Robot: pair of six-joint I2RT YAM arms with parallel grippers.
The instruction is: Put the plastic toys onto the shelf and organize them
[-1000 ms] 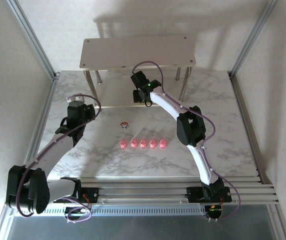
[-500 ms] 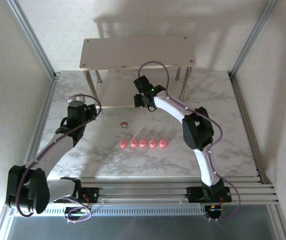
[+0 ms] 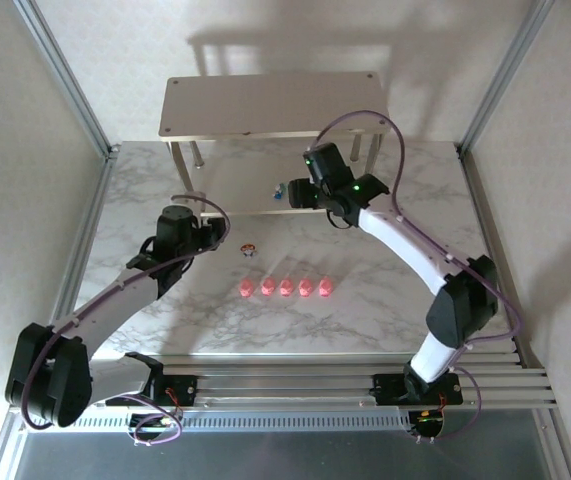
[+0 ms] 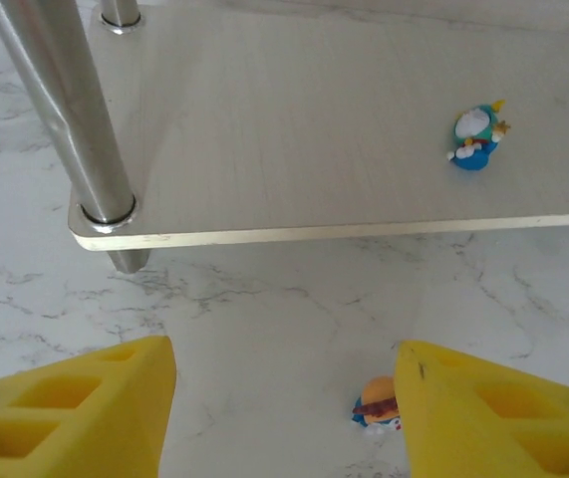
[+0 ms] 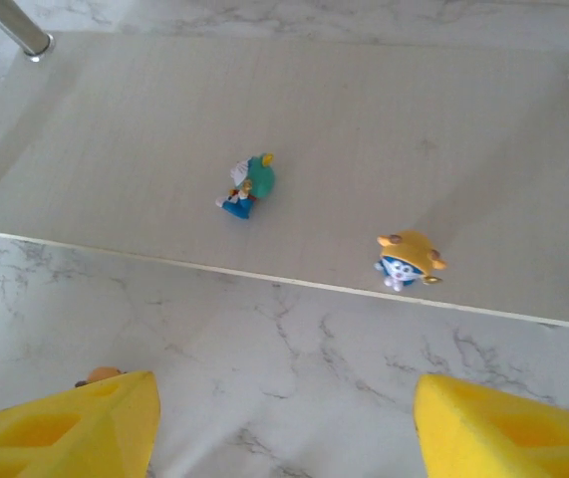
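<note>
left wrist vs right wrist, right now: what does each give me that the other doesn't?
Left wrist adds a clear look at the dark-red-topped figurine on the marble table, in front of the open left tool.
Right wrist adds the orange-topped figurine on the shelf's lower board, beyond the open right tool.
Shared: the lower board, the teal-topped figurine on it, and the marble table in front.

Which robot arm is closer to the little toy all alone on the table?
Left. The left arm ends just left of that toy, jaws open toward it. The right arm is farther back, over the lower board of the shelf.
</note>
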